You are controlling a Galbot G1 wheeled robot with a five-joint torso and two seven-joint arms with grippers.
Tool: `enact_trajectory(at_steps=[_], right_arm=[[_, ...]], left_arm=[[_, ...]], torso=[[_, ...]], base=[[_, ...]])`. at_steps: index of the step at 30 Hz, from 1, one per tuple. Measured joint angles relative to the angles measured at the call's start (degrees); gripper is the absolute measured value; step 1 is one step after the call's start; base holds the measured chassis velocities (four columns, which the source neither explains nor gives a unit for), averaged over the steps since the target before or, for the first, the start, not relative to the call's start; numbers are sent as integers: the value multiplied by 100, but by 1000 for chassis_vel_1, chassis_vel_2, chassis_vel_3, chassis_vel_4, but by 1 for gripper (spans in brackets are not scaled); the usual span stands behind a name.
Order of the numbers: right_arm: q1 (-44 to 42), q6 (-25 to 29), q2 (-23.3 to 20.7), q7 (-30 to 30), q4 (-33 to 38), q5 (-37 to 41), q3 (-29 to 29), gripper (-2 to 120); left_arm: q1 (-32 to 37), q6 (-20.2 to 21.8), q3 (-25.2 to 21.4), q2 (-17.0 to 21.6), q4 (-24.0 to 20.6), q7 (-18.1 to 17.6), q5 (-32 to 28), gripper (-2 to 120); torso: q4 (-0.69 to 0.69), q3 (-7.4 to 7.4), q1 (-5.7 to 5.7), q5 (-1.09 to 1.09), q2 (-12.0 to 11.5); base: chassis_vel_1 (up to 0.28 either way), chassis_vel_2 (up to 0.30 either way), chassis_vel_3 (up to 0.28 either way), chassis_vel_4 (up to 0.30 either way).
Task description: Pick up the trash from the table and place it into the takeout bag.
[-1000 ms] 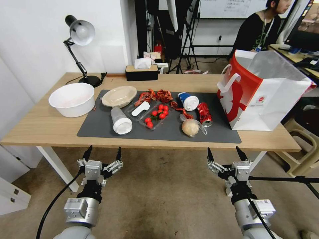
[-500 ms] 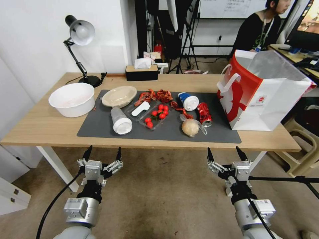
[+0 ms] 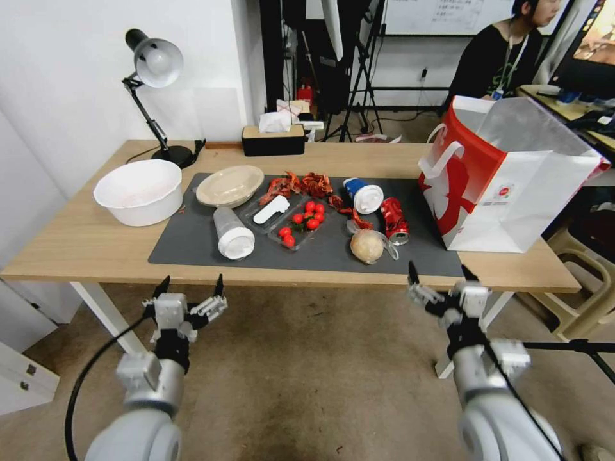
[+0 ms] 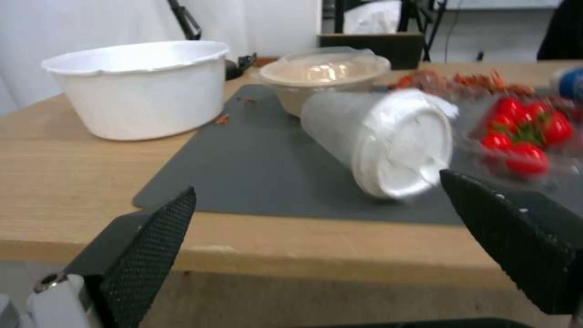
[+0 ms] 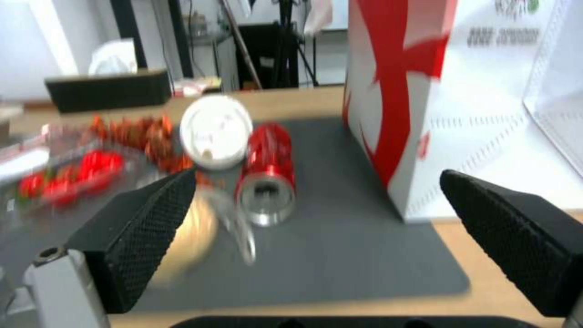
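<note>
Red crushed can point(image 3: 394, 221) lies on the bench point(image 3: 83, 243) mat just ahead of the right gripper point(image 3: 442, 280), open end facing it, long axis pointing away. Right gripper open, nearer; left gripper point(image 3: 189, 287) open too.

- On the table point(image 3: 77, 246): a mat point(image 3: 192, 240) across the middle, the takeout bag point(image 3: 506, 179) at the right end, its near corner on the mat's right edge.
- Left of the mat: a big bowl point(image 3: 138, 191); behind it, a desk lamp point(image 3: 154, 70).
- On the mat, left to right: dish point(image 3: 229, 186) at the far left corner, clear cup point(image 3: 232, 234) lying on its side before it, tray of tomatoes point(image 3: 301, 224), blue cup point(image 3: 364, 194), can point(image 3: 394, 219) beside the bag.
- Near the mat's near edge, before the blue cup: bun point(image 3: 367, 246).
- Behind the mat, at the table's far edge: tissue box point(image 3: 273, 139).
- Before the table's near edge: left gripper point(image 3: 189, 288) at the left, right gripper point(image 3: 441, 274) at the right.
</note>
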Motion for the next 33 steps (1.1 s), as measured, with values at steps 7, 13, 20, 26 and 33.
enact_trajectory(at_steps=[7,13,20,26,33], right_arm=[[181,130,-225,16,-162,357,-198,100],[367,147,-369,51,-298,528,-363,100],[981,57,-588,374,-867,1198,-779,100],[1491,-138,-642,658,-1302,1389,-1155,100],[1973,-289,-650,848,-1813,1479,-1574,100]], left_arm=[[49,-112,-34,-14,5,-9,-56,100],[73,-195,-37,-10,4,-9,-43,100],[-93,-251,124,106,166,21,-32,100],[-104,-264,102,122,236,22,-32,100],[-116,-279,69,95,279,18,-32,100]], torso=[[-2,0,-1,1,0],[-2,0,-1,1,1],[-5,0,-1,1,2],[0,0,-1,1,2],[-2,0,-1,1,1]], base=[[0,0,0,0],[0,0,0,0],[0,0,0,0],[0,0,0,0],[0,0,0,0]])
